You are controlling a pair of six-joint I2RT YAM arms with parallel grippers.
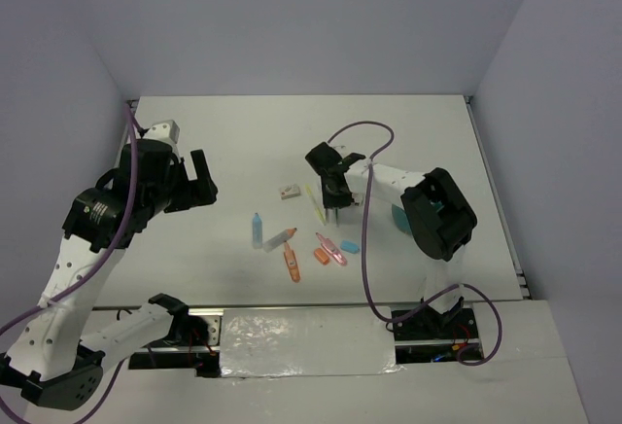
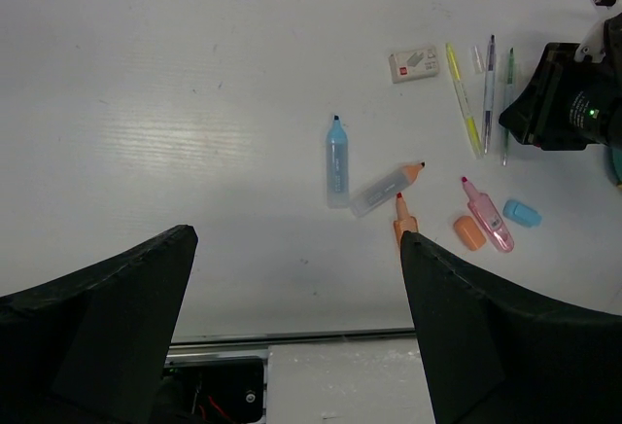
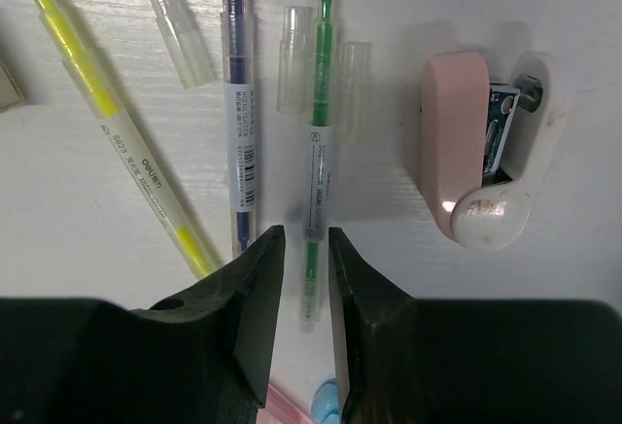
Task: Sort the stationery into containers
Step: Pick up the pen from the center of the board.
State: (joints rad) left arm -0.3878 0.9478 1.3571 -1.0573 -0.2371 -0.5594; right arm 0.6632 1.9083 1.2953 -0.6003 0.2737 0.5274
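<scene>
Step in hand: grasp the green pen (image 3: 319, 166).
Right tool (image 3: 306, 244) straddles it, jaws narrow, not yet clamped; next, close and lift. Left tool (image 2: 296, 237) wide open, empty.

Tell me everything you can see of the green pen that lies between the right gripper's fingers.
The green pen is thin, with a clear barrel, a white printed label and a bare green tip pointing away. It lies flat on the white table beside the purple pen, with a clear cap at each side. The fingers of the right gripper straddle its near end; contact is unclear.
</scene>
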